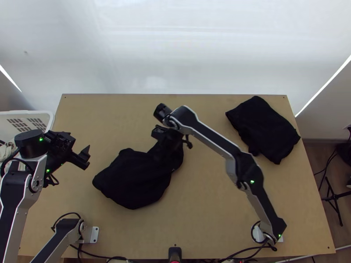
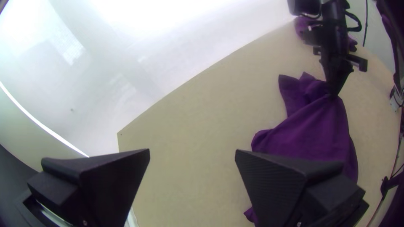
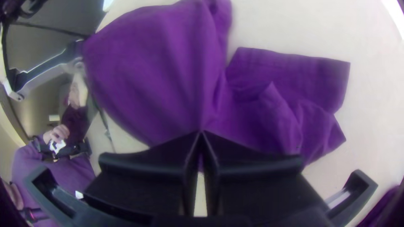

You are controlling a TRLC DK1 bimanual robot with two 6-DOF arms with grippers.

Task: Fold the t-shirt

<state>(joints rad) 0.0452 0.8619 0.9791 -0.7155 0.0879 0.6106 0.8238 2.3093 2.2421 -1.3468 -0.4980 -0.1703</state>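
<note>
The right arm's black gripper (image 1: 165, 136) pinches the bunched black fabric t-shirt (image 1: 134, 182) left of centre on the light wooden table (image 1: 206, 210), its closed fingertips and radiating creases seen in the right wrist view. At left, the left arm's black gripper (image 1: 83, 156) hangs wide open and empty, its left wrist view showing the parted fingers. The top view shows a black cloth bundle (image 1: 263, 127) at far right.

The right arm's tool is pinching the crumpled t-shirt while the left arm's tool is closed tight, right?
Not quite: the left tool is open, its fingers wide apart in the left wrist view. The right tool is indeed pinching the crumpled t-shirt.
</note>
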